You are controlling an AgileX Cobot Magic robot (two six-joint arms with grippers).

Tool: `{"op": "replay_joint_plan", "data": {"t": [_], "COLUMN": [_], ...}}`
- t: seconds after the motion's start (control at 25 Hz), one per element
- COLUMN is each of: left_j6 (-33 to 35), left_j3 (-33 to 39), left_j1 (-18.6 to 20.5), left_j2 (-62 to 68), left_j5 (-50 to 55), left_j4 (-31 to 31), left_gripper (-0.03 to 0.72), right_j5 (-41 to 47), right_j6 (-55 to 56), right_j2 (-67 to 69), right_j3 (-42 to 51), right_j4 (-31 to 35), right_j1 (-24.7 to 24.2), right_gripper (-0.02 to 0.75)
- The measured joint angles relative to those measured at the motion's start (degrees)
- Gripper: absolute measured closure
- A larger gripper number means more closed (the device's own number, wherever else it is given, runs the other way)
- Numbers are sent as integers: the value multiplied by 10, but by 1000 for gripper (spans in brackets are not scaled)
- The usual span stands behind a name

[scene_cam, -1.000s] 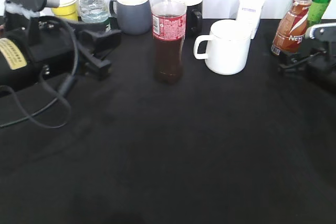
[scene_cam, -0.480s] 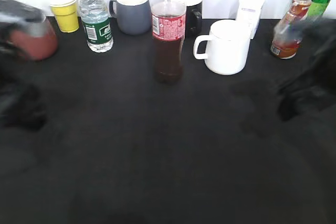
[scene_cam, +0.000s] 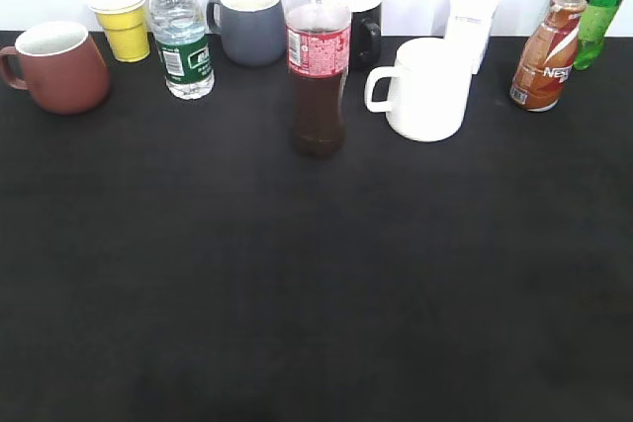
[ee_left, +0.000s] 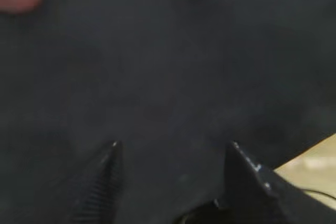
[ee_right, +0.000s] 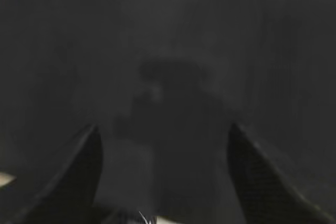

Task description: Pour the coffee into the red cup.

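Both arms off the black tabletop point(scene_cam: 316, 294), nothing grasped.
Left fingers point(ee_left: 110, 161) and right fingers point(ee_right: 247, 156) spread, empty; brown Nescafe coffee bottle point(scene_cam: 546, 54) far right, brick-red ceramic mug point(scene_cam: 61, 66) far left, one per arm's side.

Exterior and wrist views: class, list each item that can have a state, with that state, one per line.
red cup: upright, interior looks empty.
coffee: upright, contents brown.
cola bottle: upright, partly full.
water bottle: upright, contents unclear.
white mug: upright, handle left.
left pincer: open, empty.
right pincer: open, empty.
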Motion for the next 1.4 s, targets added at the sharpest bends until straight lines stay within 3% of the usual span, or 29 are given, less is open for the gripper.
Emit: {"op": "replay_joint_plan", "data": {"t": [0.16,0.32,0.52,1.16,1.4], "left_j6": [0,0,0,0,0], "left_j3": [118,207,230,230,230], "left_j1": [0,0,0,0,0], "left_j2": [-69,-75,-75,-75,-75], "left_j5": [2,-22,-85,-87,-87], "left_j4": [-1,-1,-1,-1,-1], "left_gripper": [226,227,228,251,275], "right_j5": [45,48,48,45,-44], "right_j6": [2,10,11,12,12], "right_j2": [-142,-168,-168,-168,-168], "right_j3": [105,110,110,110,110], "right_j4": [-7,-18,-18,-11,-11], "right_j1": [0,0,0,0,0], "right_gripper": [161,161,161,161,161]}}
